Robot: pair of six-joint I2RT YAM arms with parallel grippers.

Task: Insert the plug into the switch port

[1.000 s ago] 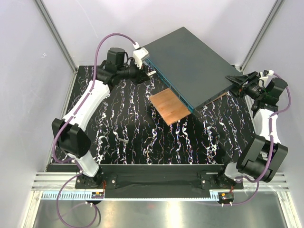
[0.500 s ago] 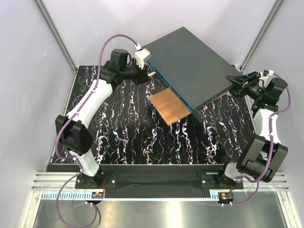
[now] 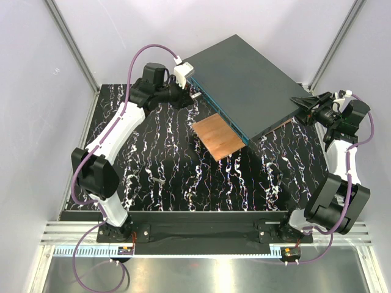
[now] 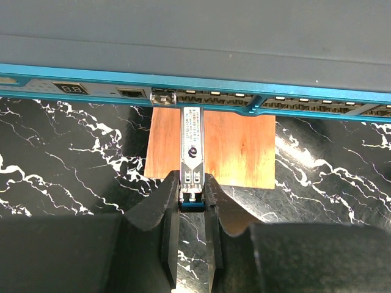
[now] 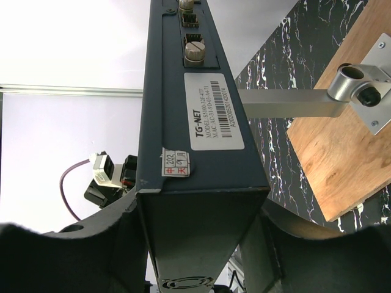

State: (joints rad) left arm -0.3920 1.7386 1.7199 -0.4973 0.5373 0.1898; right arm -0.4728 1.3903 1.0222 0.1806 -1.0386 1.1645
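The switch is a large flat dark-grey box point(image 3: 244, 76), propped at an angle, with a teal-blue face point(image 4: 73, 74) lined with small square ports point(image 4: 214, 95). My left gripper point(image 4: 192, 183) is shut on the plug point(image 4: 192, 143), a slim metal module with a blue tail. The plug points straight at the teal face and its tip reaches the lower rim below one port; I cannot tell whether it is inside. In the top view the left gripper point(image 3: 190, 94) is at the switch's left end. My right gripper point(image 5: 198, 210) is shut on the switch's far corner point(image 5: 195, 91), one jaw on each side.
A copper-brown square plate point(image 3: 218, 137) lies on the black marbled table under the teal face. A metal post and bracket point(image 5: 366, 91) stand on it below the box. A small grey piece point(image 3: 157, 180) lies mid-table. Walls close in on both sides.
My left arm has swung a little to the right, but the plug has barely moved. The right arm and the switch have not moved.
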